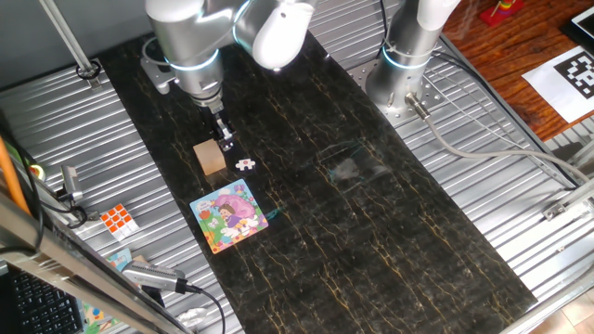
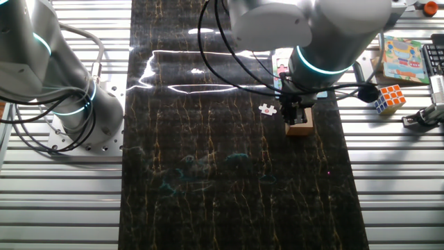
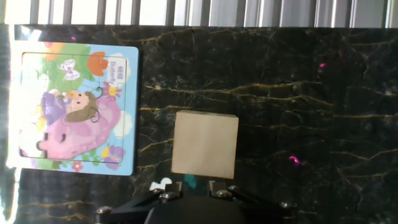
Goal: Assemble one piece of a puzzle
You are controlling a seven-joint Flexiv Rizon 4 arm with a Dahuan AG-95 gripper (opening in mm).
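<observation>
End effector (image 1: 224,139) hangs low over the counter (image 1: 390,241), just above the tan block (image 1: 211,157) and next to it. Can't tell if the fingers are open or closed: the fixed views are too small, and the hand view only shows the base of the fingers at the bottom edge. Nothing seems to be held.

The piece (image 1: 245,164) lies flat on the counter just beside the block, on the same side as the arm's fingers in one fixed view; in the other fixed view it sits just left of the end effector (image 2: 297,111). In the hand view only a sliver of the piece (image 3: 160,185) shows at the bottom edge. The puzzle (image 1: 228,215) lies flat near the block, apart from the piece.

Judgement: still approach/align, pick not yet done.

Risks:
- fingers are closer to the block than to the piece, so closing here could clip or grab the block
- piece is thin and flat, so pads may slide over it or flick it away
- nudged block could shove the piece or the puzzle
</observation>
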